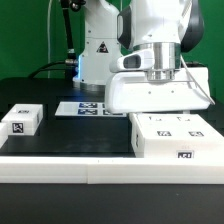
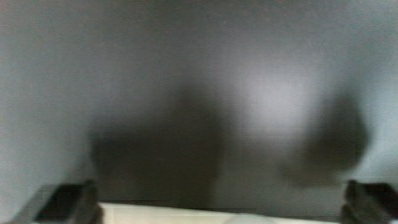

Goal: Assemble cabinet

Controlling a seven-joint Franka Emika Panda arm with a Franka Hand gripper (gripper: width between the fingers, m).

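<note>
In the exterior view the cabinet (image 1: 175,137), a large white boxy body with square tags on its top and front, stands at the front right of the black table. Just behind and above it is the large plain white boxy body of my gripper. My gripper (image 1: 155,74) is down at the cabinet, and its fingertips are hidden there. In the wrist view my gripper (image 2: 217,208) has its dark fingers (image 2: 64,204) at the frame's two corners, wide apart. A blurred grey-white surface (image 2: 196,110) fills the view very close up. Whether the fingers touch it cannot be told.
A small white tagged block (image 1: 22,119) lies at the exterior view's left. The marker board (image 1: 88,107) lies flat at the back middle. The robot's base (image 1: 98,45) stands behind it. The table's white front edge (image 1: 70,170) runs along the bottom.
</note>
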